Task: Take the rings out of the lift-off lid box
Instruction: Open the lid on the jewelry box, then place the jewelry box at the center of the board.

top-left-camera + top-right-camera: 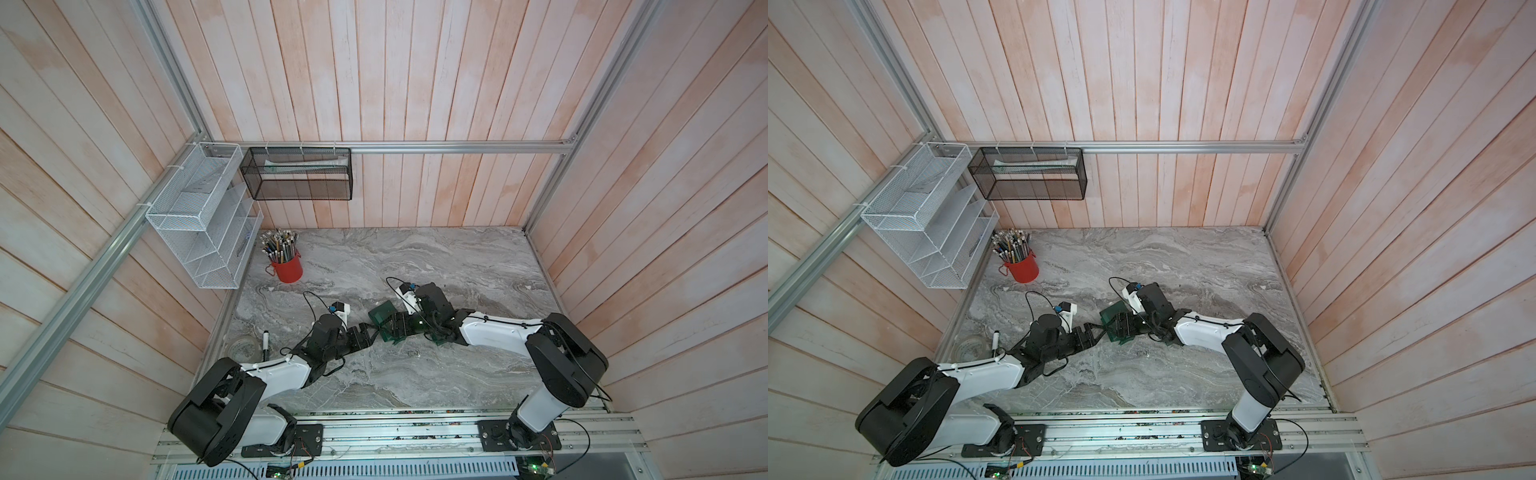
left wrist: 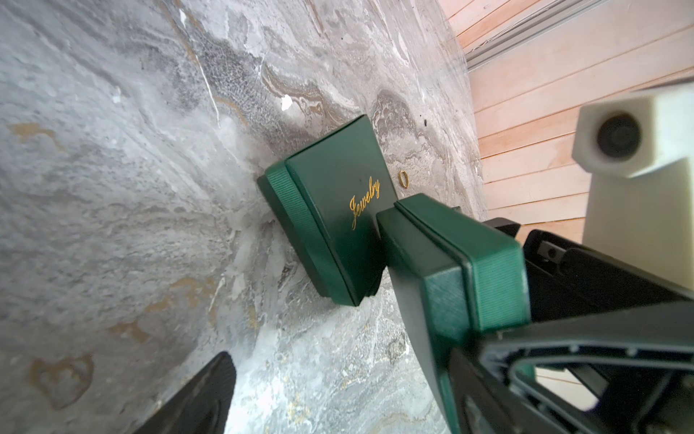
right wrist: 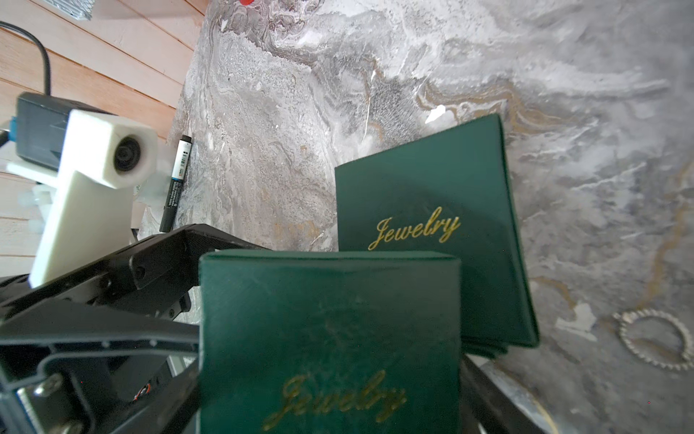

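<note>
right jaws: clamped across a green box (image 3: 330, 338), lettered "jewelry" in gold. left jaws: spread apart, just beside that box; whether they touch it cannot be told. a second green box (image 3: 432, 210), closed and lettered alike, lies on the counter (image 1: 415, 374) just beside the held one. one ring (image 3: 622, 332) lies on the bare counter near the second box, outside both boxes. a marker (image 3: 176, 184) lies near the counter's edge.

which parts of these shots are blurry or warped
Right wrist view: the nearer dark green Jewelry-lettered box is soft, the farther green box sharper. Left wrist view: the white camera housing is blurred. Both top views: wall planks fan outward, wide-angle stretch.
</note>
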